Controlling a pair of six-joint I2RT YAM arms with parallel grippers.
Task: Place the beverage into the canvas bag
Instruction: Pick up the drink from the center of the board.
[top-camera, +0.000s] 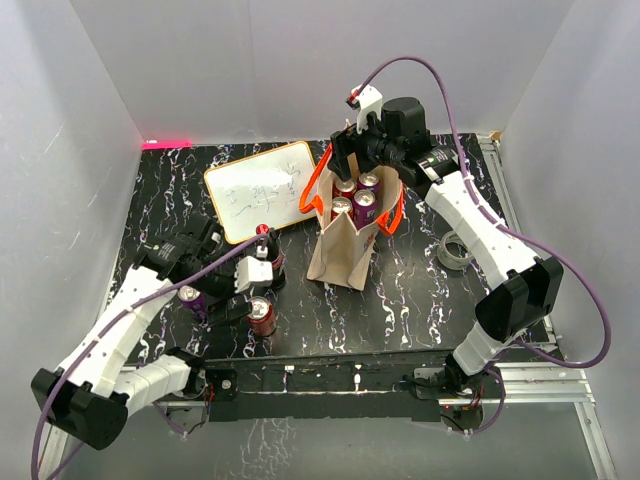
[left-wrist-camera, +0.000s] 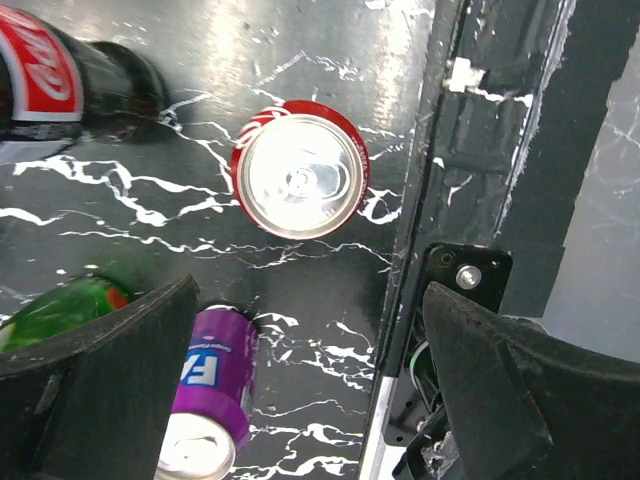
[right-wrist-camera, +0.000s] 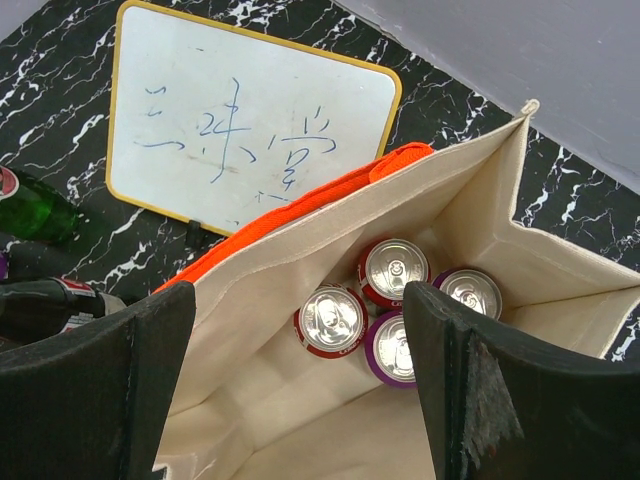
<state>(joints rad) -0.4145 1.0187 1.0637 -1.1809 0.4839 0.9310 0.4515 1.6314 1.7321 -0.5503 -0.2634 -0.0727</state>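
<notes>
The canvas bag (top-camera: 340, 250) stands upright mid-table, beige with orange handles, and several red and purple cans (right-wrist-camera: 333, 320) stand inside it. My right gripper (top-camera: 352, 158) hovers over the bag's far rim. In the right wrist view the right gripper (right-wrist-camera: 300, 400) is open above the bag's mouth, holding nothing. At the front left, my left gripper (top-camera: 250, 297) hangs open over loose drinks. In the left wrist view a red can (left-wrist-camera: 300, 170) stands upright ahead of the left gripper (left-wrist-camera: 310, 400). A purple can (left-wrist-camera: 205, 400) stands beside its left finger (left-wrist-camera: 100, 390).
A cola bottle (left-wrist-camera: 60, 75) and a green bottle (left-wrist-camera: 60, 305) stand by the loose cans. A whiteboard (top-camera: 262, 190) with a yellow frame rests behind the bag's left side. A tape roll (top-camera: 455, 250) sits to the right. The table's metal front rail (left-wrist-camera: 410, 300) runs close to the left gripper.
</notes>
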